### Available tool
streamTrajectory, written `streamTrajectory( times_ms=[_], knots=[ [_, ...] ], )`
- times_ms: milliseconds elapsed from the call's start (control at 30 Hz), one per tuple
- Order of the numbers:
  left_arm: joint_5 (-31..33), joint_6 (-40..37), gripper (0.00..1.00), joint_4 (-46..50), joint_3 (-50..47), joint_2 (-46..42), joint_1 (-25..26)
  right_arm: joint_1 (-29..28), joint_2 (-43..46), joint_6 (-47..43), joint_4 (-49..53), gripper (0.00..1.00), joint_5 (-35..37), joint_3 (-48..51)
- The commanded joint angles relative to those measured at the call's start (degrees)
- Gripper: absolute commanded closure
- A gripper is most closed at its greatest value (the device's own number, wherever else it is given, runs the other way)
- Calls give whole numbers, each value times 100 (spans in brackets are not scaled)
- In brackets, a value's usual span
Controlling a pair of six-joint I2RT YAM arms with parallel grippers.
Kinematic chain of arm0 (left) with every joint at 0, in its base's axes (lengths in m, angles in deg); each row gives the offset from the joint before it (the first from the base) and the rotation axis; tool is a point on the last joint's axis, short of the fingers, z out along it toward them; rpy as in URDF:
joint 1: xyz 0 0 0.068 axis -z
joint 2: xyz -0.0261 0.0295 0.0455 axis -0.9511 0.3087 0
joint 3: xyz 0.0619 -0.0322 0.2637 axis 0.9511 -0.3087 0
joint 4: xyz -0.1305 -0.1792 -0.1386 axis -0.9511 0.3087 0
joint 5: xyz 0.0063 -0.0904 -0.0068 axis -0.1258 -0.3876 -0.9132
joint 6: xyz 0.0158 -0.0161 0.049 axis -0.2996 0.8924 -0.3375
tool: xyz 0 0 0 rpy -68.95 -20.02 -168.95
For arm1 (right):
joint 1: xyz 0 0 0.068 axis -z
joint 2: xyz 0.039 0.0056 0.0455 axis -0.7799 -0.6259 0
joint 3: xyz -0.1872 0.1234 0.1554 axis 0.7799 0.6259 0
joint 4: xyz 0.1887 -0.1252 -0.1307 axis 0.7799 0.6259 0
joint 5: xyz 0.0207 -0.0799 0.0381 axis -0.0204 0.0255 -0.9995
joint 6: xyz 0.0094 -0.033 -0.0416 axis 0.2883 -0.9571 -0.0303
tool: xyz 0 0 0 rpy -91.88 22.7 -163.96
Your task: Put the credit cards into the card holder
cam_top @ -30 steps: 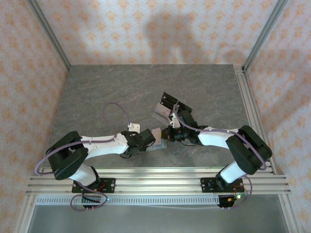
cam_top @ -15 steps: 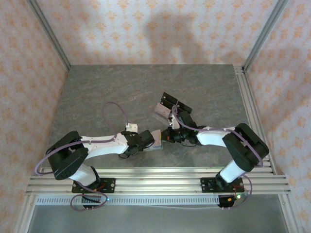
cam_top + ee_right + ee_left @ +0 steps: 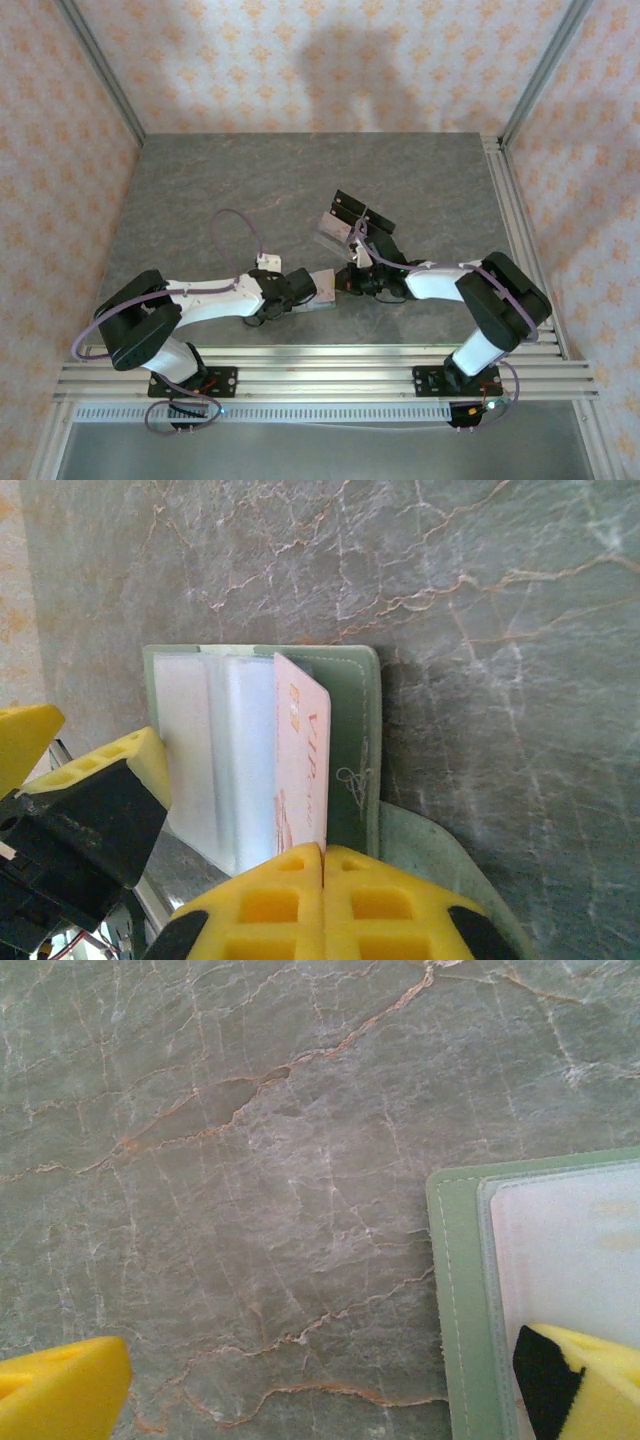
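Note:
The card holder (image 3: 355, 740), a sage-green wallet, lies open on the table with its pale slotted inside facing up. My right gripper (image 3: 322, 865) is shut on a pale pink credit card (image 3: 300, 765), which stands on edge against the wallet's slots. My left gripper (image 3: 320, 1390) is open and low over the table. One of its yellow fingertips (image 3: 585, 1380) rests on the inside of the card holder (image 3: 462, 1290), and the other hangs over bare stone. From above, both grippers meet at the card holder (image 3: 326, 300), the left gripper (image 3: 303, 290) on its left and the right gripper (image 3: 347, 282) on its right.
A clear acrylic stand (image 3: 332, 232) sits just behind the wallet, with a pale pink card lying on it. An aluminium rail (image 3: 515, 230) runs along the table's right edge, and another crosses the near edge by the arm bases. Patterned walls enclose the back and sides.
The right arm has dipped slightly toward the wallet with the pink card in its grip. The left arm has shifted slightly left.

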Motion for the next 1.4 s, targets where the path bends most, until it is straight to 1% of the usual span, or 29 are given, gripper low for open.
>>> streamTrajectory(
  times_ms=[0, 333, 500, 700, 1133, 1367],
  knots=[
    [255, 13, 0, 130, 44, 24, -47, 30, 61, -118, 23, 100, 83, 41],
    [144, 120, 0, 40, -163, -73, -46, -74, 241, -6, -204, 100, -538, -167],
    [117, 142, 0, 3, -198, -64, -46, -189, 188, -8, -251, 100, -588, -266],
    [107, 138, 0, -1, -206, -63, -46, -257, -22, 113, -542, 100, -647, -296],
    [103, 168, 0, 12, -224, -85, -46, -295, -456, 463, -1159, 100, -789, -348],
    [104, 170, 0, 0, -236, -81, -46, -295, -607, 505, -1276, 100, -845, -340]
  ],
)
